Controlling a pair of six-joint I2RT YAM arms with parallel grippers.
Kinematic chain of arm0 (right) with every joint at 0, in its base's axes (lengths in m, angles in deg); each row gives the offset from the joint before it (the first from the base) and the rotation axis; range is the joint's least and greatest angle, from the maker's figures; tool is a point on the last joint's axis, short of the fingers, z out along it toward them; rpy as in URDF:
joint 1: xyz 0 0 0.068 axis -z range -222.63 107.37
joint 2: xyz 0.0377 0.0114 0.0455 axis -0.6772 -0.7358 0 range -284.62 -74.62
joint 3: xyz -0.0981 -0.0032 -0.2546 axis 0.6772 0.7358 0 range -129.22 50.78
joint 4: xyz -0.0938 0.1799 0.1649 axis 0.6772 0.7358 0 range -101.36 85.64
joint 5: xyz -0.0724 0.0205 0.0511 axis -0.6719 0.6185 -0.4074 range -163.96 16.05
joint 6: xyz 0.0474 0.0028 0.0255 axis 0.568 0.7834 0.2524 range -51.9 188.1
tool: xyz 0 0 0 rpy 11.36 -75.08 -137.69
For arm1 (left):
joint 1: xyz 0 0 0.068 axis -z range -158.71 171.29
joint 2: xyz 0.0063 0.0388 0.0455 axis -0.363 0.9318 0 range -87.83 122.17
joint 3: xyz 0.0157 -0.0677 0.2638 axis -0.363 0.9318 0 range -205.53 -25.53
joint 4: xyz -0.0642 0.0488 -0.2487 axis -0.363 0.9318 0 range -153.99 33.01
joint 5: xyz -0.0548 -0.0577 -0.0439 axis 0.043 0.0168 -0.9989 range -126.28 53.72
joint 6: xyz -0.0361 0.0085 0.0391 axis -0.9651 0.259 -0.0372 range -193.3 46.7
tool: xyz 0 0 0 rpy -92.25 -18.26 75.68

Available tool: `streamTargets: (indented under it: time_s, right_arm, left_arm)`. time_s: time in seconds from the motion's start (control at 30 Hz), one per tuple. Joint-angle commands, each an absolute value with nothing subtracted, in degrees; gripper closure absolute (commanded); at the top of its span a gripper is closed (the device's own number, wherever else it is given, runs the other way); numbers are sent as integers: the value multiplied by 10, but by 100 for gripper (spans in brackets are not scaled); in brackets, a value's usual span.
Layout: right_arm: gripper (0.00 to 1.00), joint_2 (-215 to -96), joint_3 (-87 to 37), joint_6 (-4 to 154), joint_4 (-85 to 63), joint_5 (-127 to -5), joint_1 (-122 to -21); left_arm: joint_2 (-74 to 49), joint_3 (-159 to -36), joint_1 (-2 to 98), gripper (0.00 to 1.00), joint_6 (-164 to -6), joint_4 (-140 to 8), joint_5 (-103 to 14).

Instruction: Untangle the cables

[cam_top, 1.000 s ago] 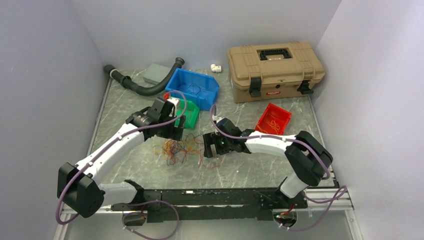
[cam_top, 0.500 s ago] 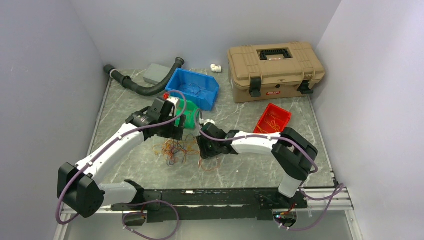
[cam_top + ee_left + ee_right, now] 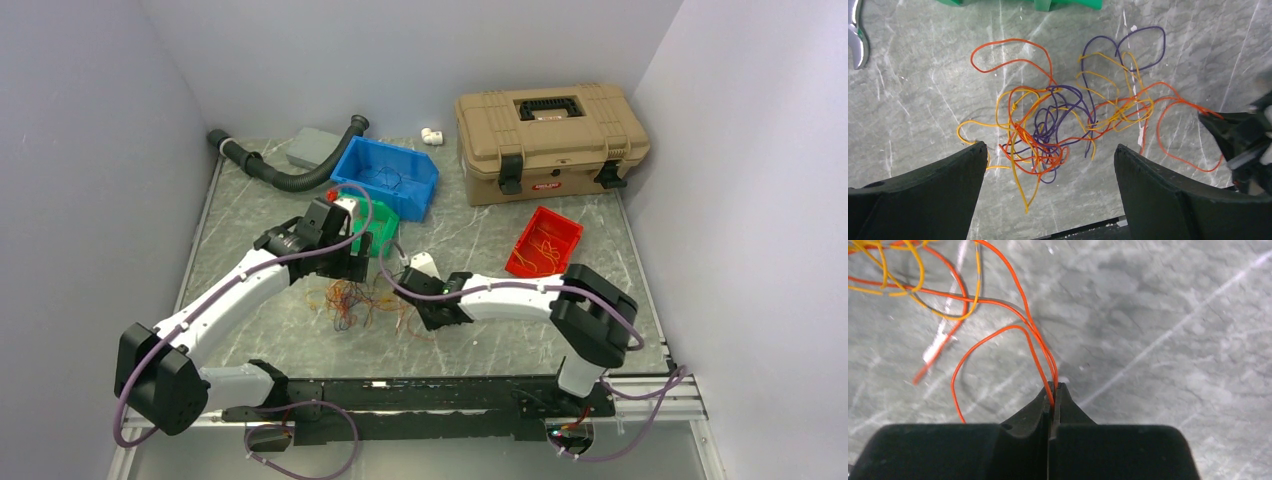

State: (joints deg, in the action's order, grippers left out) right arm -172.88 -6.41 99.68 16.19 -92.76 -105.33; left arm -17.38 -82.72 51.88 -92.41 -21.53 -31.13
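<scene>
Between the two fingertips of the right gripper (image 3: 1053,390), pressed tight together, one orange cable (image 3: 1024,307) is pinched. Just left of it lies the pile of cables (image 3: 1040,150), orange, yellow and purple, too mixed up to count. Over the pile hangs the left gripper (image 3: 1050,147), its two fingers spread wide. Farther out sit three bins: one green bin (image 3: 380,228), one blue bin (image 3: 418,195), one red bin (image 3: 520,263).

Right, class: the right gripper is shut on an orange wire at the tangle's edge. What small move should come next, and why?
Probably draw the right gripper slowly away from the tangle. It pinches an orange wire that runs back into the tangle, while the left gripper hovers open over it, holding nothing. A gentle pull should show whether that wire slides free.
</scene>
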Motion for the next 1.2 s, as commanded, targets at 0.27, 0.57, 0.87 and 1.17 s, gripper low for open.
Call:
streamTargets:
  time_s: [0.27, 0.57, 0.87, 1.17]
  right_arm:
    - [100, -1508, -12, 1010, 135, -958, -1030]
    - [100, -1416, -56, 951, 169, -961, -1026]
    - [100, -1331, -136, 927, 232, -967, -971]
    - [100, -1272, -306, 853, 334, -1037, -865]
  left_arm:
    - [-159, -797, 522, 1, -938, -277, -383]
    - [-87, -770, 528, 7, -959, -349, -410]
    - [-74, -686, 511, 34, -1022, -425, -365]
    - [-190, -592, 437, 53, -1070, -446, -294]
